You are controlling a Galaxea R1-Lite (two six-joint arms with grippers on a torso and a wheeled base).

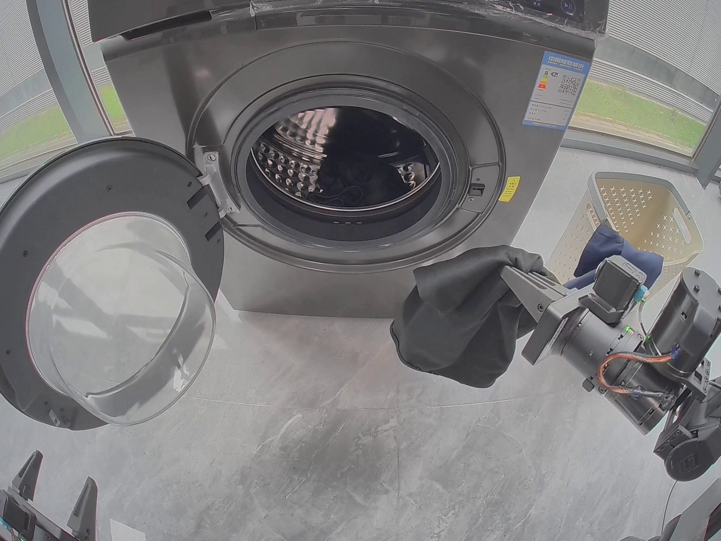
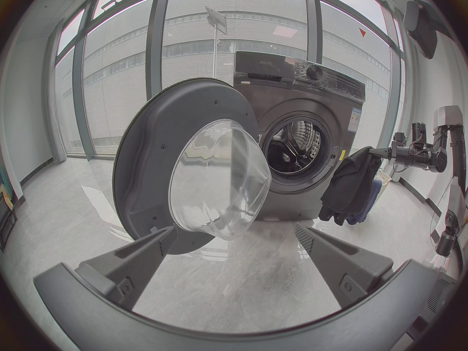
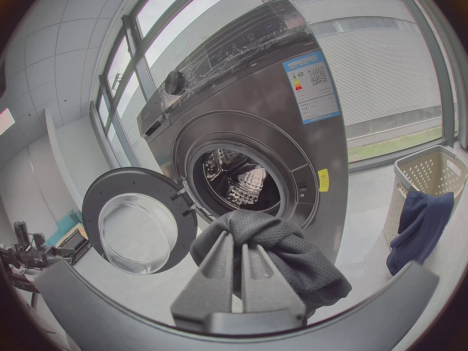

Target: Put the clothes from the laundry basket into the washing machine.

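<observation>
The grey washing machine [image 1: 353,54] stands ahead with its round door [image 1: 105,279] swung open to the left and dark laundry lying in the drum [image 1: 345,163]. My right gripper [image 1: 518,268] is shut on a dark grey garment [image 1: 458,317], which hangs in the air below and right of the drum opening. In the right wrist view the garment [image 3: 287,254] bunches around the gripper [image 3: 242,249]. A cream laundry basket [image 1: 653,212] stands on the floor at the right with a navy garment [image 1: 612,246] draped over its rim. My left gripper [image 2: 236,232] is open low at the left.
The open door [image 2: 190,166] juts out at the left of the machine, close in front of my left gripper. Grey marble floor [image 1: 315,422] lies in front of the machine. Glass walls stand behind and beside it.
</observation>
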